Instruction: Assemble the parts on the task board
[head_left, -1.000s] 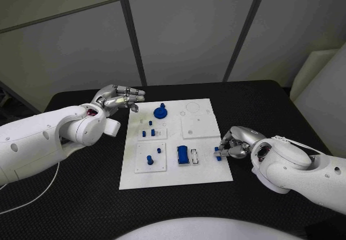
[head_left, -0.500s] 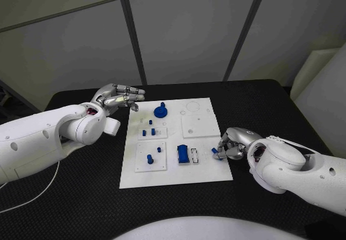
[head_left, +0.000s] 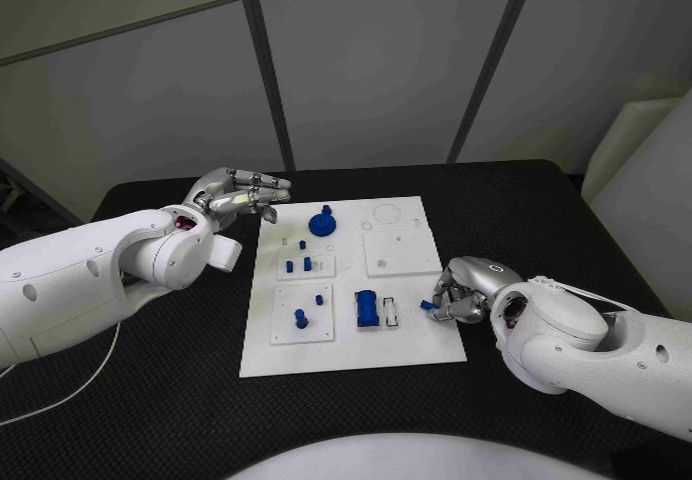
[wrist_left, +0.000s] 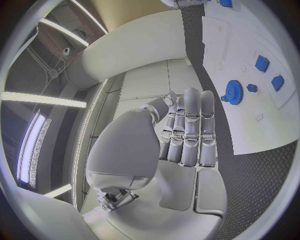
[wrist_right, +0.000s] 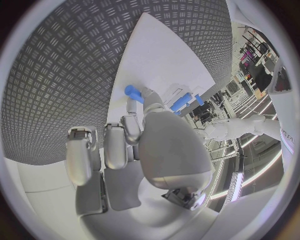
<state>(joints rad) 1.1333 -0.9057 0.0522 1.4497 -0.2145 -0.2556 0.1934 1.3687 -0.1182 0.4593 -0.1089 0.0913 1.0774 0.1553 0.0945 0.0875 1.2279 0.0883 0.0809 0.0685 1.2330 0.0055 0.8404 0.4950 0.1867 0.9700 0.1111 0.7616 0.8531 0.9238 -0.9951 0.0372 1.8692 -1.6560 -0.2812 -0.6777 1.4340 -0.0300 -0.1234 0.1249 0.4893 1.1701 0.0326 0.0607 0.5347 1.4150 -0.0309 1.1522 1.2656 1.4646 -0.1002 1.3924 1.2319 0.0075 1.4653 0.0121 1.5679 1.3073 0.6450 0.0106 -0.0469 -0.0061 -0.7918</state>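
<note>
I see the flat white board (head_left: 408, 340) lying mid-desk on the black, diamond-ribbed desk (head_left: 548, 215), carrying a round toothed blue gear (head_left: 323, 222), small blue pegs (head_left: 299, 265) and a stubby blue cylinder (head_left: 366, 304), with bare desk all around its edges. My right hand (head_left: 464, 290) sits at the board's right edge, pinching a small blue part (head_left: 430, 303) at its fingertips. My left hand (head_left: 238, 195) hovers off the board's far left corner, fingers loosely curled around nothing.
</note>
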